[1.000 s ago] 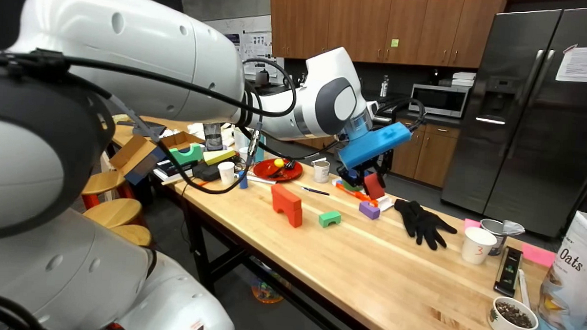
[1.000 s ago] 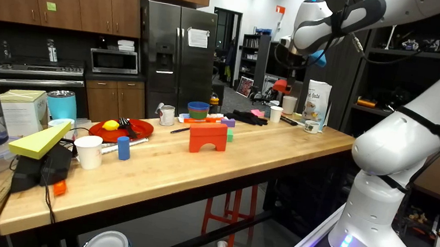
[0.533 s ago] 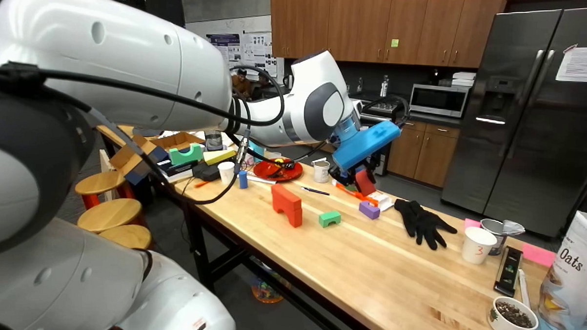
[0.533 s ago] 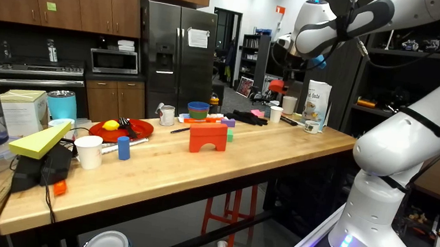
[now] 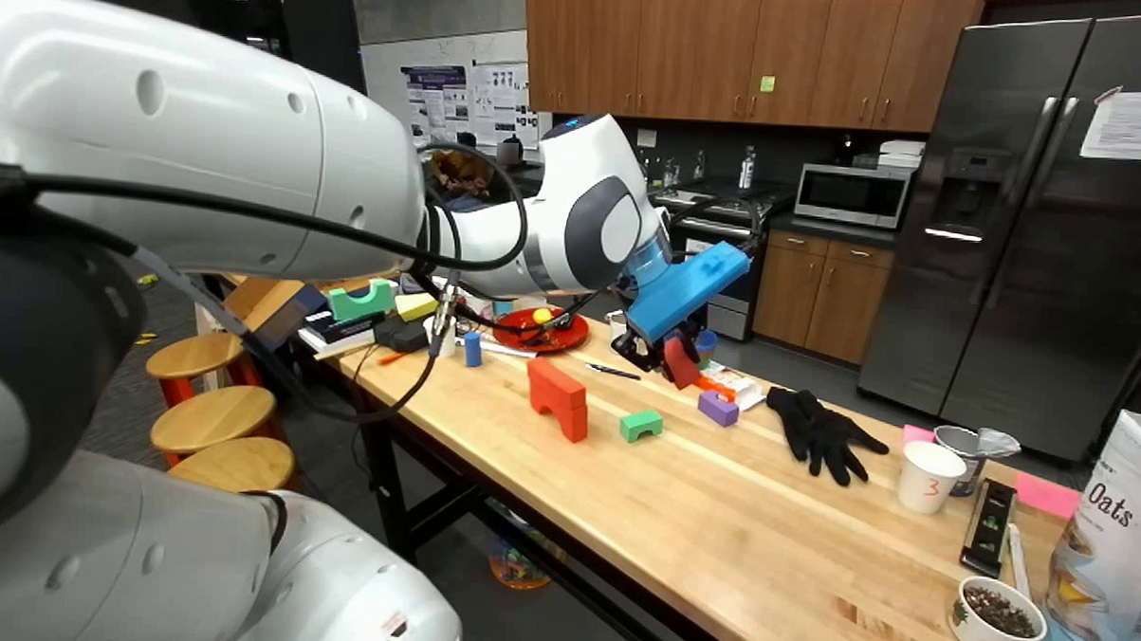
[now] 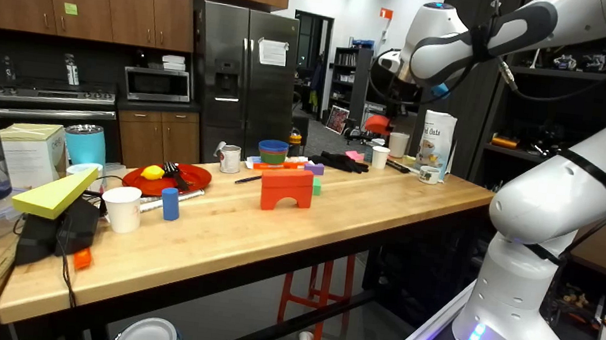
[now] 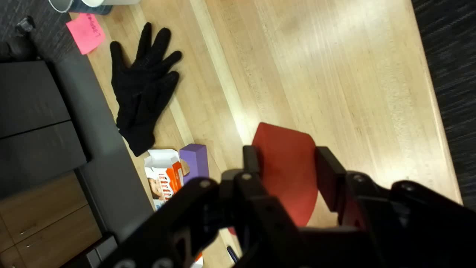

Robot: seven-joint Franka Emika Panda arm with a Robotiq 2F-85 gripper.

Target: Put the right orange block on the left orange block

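The right orange block [image 5: 680, 362] is held in the air between my gripper's fingers. It also shows in the other exterior picture [image 6: 378, 124] and, dark red, in the wrist view [image 7: 288, 175]. My gripper [image 7: 287, 160] is shut on it, one finger pressed on each side. The left orange block [image 5: 557, 385] stands upright on the table [image 5: 706, 524], with an arch cut in its underside, as a further exterior view [image 6: 287, 182] shows. The held block is above table height and apart from it. In the wrist view the left orange block cannot be clearly made out.
A small green block [image 5: 641, 424] lies beside the left orange block. A purple block [image 7: 200, 160], a black glove [image 7: 139, 93] and an orange-white box [image 7: 165, 178] lie near the far edge. A red plate [image 6: 199, 181], paper cup [image 6: 124, 212] and blue cylinder [image 6: 170, 204] stand further along.
The arm has moved with the held block, going left and slightly lower in an exterior view, towards the side of the left orange block. The blocks on the table have not moved.
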